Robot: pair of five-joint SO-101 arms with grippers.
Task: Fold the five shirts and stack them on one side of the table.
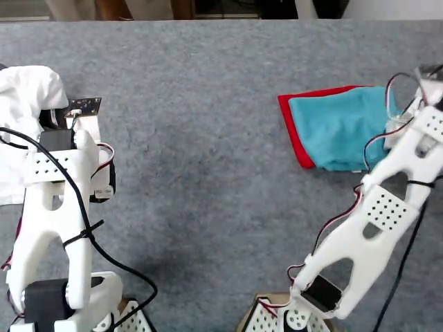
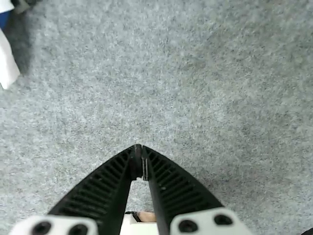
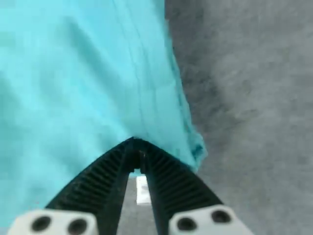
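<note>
A folded teal shirt (image 1: 339, 128) lies on a folded red shirt (image 1: 292, 124) at the table's right side. My right arm (image 1: 387, 200) stretches over the teal shirt's right edge. In the right wrist view my right gripper (image 3: 136, 148) is shut, tips low at the hem of the teal shirt (image 3: 73, 73); whether cloth is pinched I cannot tell. Crumpled white shirts (image 1: 24, 90) sit at the far left, beside my left arm (image 1: 55, 180). My left gripper (image 2: 138, 152) is shut with nothing in it over bare grey felt, a white cloth corner (image 2: 7, 63) off to one side.
Grey felt covers the table (image 1: 201, 138), with wide bare room across the middle and back. A white tag (image 3: 142, 189) shows between my right fingers. Cables trail from both arms near the front edge.
</note>
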